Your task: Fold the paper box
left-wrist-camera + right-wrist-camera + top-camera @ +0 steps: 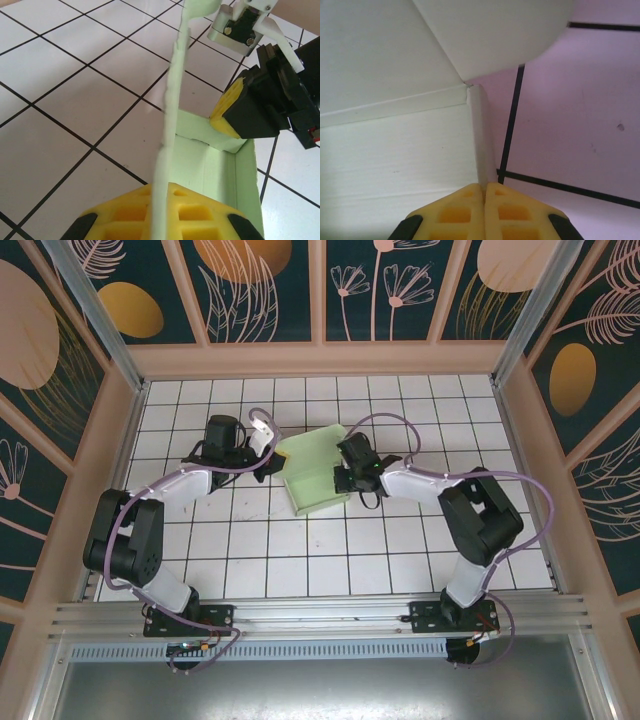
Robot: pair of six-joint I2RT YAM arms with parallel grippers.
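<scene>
Nearest of all, a ribbed aluminium rail (320, 612) is seen, well short of the paper box (315, 480), a pale mint-green tray of thin card, part folded, with low walls raised and one flap stood upright. Between rail and paper box, a white tiled table (300, 560) with dark grid lines is spread. The paper box is found past the table's middle, apparently resting on the tiles.

At its upright flap the left gripper (272, 455), black with yellow ribbed pads, is closed upon the card; in the left wrist view the thin flap is pinched between the pads. At its right wall the right gripper (347, 478), of like make, is shut too, nothing being caught between pads pressed together. Beyond the paper box, a dark teal panel wall (260, 300) painted with orange and pink plants is seen.

Harm could be done if the left gripper were drawn away or twisted unevenly: the card may be creased off its score lines or torn at a corner. The upright flap might also slip from the pads and be let fall outward.
</scene>
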